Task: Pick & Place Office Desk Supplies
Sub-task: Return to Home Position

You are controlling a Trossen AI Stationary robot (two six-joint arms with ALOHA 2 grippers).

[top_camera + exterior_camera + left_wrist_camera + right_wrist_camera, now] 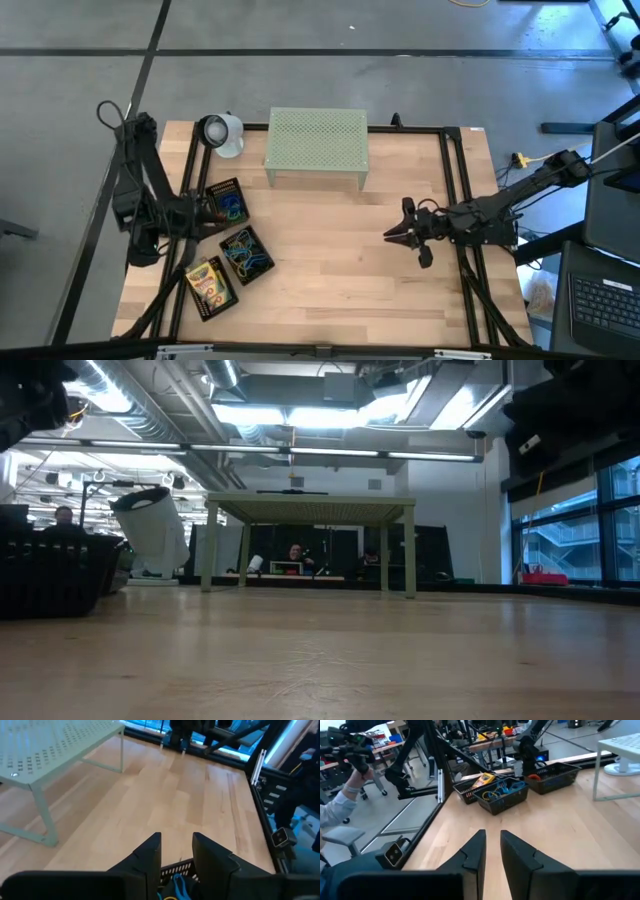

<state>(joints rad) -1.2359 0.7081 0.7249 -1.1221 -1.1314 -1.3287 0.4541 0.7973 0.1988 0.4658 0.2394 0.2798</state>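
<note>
Beneath the left gripper [177,840], mesh tray [176,869] cut off, rubber bands [180,887] half-hidden

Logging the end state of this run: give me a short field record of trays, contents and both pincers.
left pincer: slightly open, empty, over edge of far tray
right pincer: slightly open, empty, over right side of table
far tray: blue and green bands
middle tray: blue bands
near tray: crayon box
stand: back of table
</note>
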